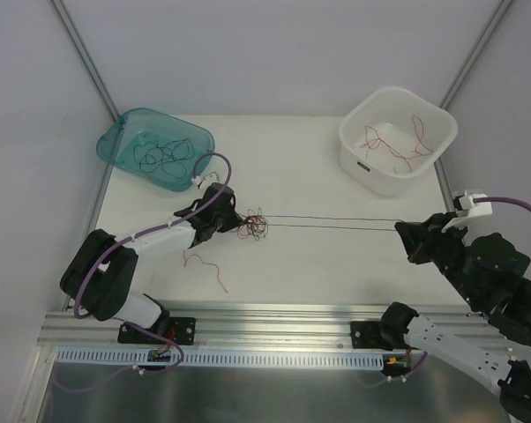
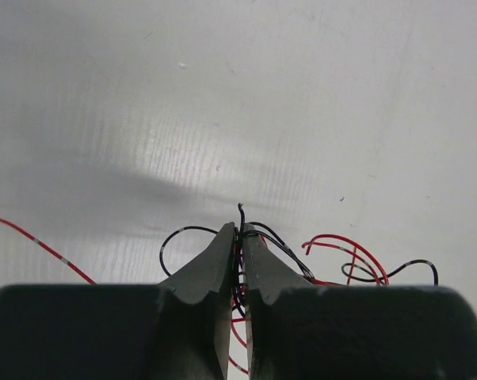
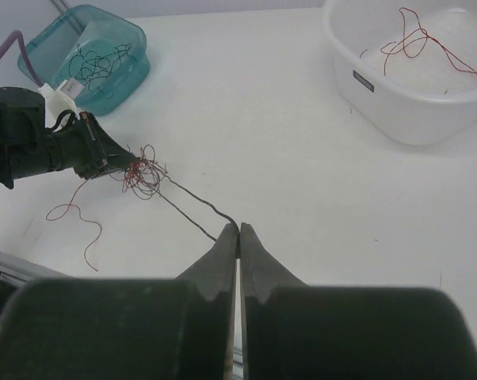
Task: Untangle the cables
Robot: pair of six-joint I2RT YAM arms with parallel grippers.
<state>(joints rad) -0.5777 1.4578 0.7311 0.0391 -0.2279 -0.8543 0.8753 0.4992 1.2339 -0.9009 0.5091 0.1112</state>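
Taut black strands (image 1: 336, 218) across mid-table, teal bin (image 1: 155, 145) far-left, white tub (image 1: 396, 137) far-right, open tabletop (image 1: 283, 150) between.

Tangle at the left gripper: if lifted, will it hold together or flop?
Probably light and floppy: the tangle is thin loose loops. Likely lifts as one clump, since its strands interlock. The black strand, taut to the right gripper, would probably resist.

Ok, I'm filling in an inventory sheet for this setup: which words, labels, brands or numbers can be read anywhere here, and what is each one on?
No text is legible in any view.
Dark label on the side of the white tub: too small and blurred to read.
Teal tub: no marking shows.
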